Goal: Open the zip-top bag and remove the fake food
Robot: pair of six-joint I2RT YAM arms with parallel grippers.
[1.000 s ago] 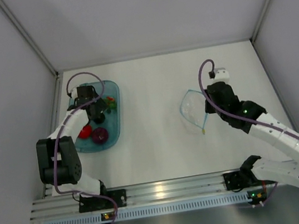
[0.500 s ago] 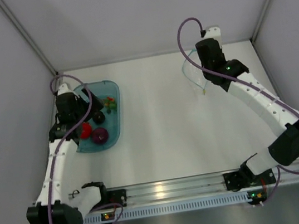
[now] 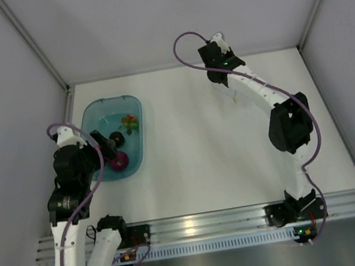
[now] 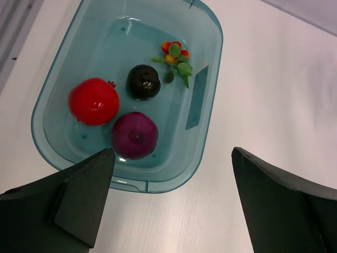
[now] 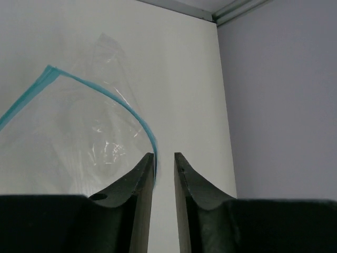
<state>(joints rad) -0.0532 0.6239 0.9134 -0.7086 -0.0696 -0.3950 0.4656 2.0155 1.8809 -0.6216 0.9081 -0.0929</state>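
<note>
Clear bag (image 5: 79, 137) w/ blue zip (image 5: 145, 128)

Table (image 3: 193, 150) open mid-span between teal tub (image 3: 141, 122) (four toy pieces (image 4: 137, 134) inside) and right arm (image 3: 250, 85), which spans the right half; enclosure walls (image 3: 174, 20) bound three sides.

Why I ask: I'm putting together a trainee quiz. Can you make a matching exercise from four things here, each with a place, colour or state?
Column A
1. red toy
2. zip-top bag
3. left claw
4. tub

Column B
a. translucent teal
b. wide open
c. lying inside the tub
d. clear, looks empty

Pairs: 1-c, 2-d, 3-b, 4-a
</note>
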